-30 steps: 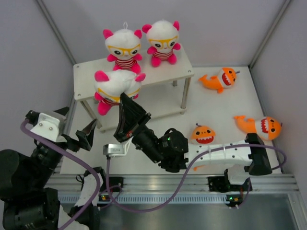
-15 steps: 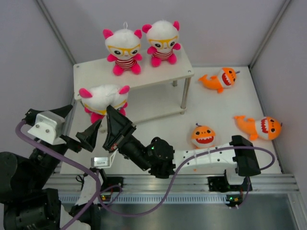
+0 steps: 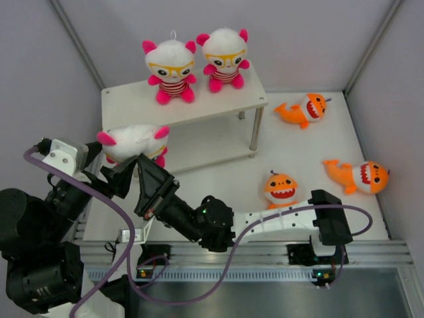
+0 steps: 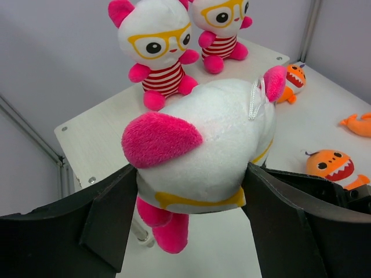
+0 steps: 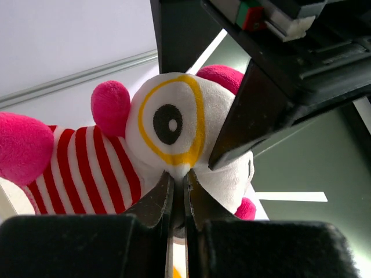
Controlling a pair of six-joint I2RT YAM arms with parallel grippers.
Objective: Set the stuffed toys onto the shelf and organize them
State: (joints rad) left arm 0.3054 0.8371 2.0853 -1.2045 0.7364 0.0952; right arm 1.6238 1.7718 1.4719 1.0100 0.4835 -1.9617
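third bear at frame left, off the shelf end | left gripper fingers clasp its head; right gripper fingers pinch its nose fabric | judged hand-off toward the open tier space | two bears seated on top | three sharks on the tabletop, right

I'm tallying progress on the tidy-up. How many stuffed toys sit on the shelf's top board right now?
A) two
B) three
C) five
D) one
A: one bear and a second bear sit side by side on top of the shelf, while the third bear is pinched by its face in the right claw, not set down.
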